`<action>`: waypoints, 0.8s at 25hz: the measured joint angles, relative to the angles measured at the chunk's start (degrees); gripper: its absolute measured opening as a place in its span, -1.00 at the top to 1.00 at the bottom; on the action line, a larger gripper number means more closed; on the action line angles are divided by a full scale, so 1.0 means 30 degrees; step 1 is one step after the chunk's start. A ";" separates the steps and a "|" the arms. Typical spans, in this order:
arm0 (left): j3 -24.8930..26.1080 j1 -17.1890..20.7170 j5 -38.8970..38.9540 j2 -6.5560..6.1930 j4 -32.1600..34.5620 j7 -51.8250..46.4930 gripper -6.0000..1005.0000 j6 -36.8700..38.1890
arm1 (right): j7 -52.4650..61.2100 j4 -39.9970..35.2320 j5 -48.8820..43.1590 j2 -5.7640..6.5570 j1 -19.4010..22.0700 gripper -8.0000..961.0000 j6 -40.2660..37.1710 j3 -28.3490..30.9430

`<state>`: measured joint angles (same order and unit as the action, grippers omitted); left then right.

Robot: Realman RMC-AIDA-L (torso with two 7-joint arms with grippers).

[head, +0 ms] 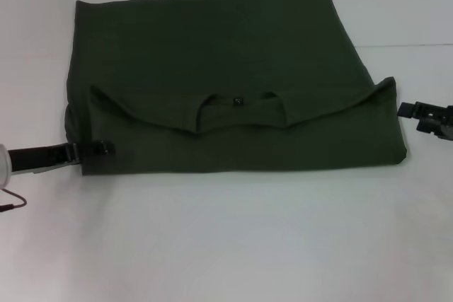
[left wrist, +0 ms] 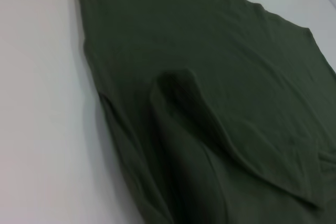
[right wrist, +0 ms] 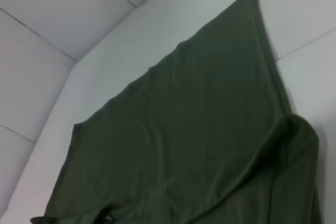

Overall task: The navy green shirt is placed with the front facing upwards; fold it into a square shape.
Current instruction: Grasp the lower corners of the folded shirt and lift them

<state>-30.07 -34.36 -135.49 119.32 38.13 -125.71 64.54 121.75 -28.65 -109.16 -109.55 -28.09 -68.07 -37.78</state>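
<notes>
Shirt half-folded, both grippers flanking the near fold

I'm looking at the navy green shirt point(head: 226, 83) lying across the middle of the white tabletop point(head: 226, 245) — its collar end is doubled over toward the lower edge of the frame, long axis running left to right. My left gripper point(head: 98, 150) is sitting at the lower-left corner of the cloth, touching or nearly touching the fold, though I cannot tell whether it is clenched on fabric or released. My right gripper point(head: 428, 114) is hanging just off the right edge at mid-height, apart from the cloth, and open. I'm judging the left arm the nearer one — the shirt lies to its right, toward frame centre.
</notes>
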 joint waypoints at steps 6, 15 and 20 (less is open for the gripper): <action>-0.0009 -0.0221 -0.0101 0.0018 -0.0354 -0.0001 -0.69 0.0128 | -0.0007 -0.0018 -0.0029 -0.0021 -0.0034 -0.69 0.0028 -0.0011; -0.0028 -0.0227 -0.0123 0.0008 -0.0406 0.0023 -0.59 0.0048 | -0.0008 -0.0030 -0.0030 -0.0042 -0.0020 -0.69 0.0047 -0.0002; -0.0086 -0.0189 -0.0130 0.0053 -0.0407 0.0570 -0.49 -0.0098 | -0.0009 -0.0030 -0.0029 -0.0041 0.0010 -0.68 0.0028 0.0056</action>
<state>-30.32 -34.93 -135.88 119.48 36.91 -124.00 64.25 121.72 -28.74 -109.25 -109.68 -28.06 -67.99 -37.61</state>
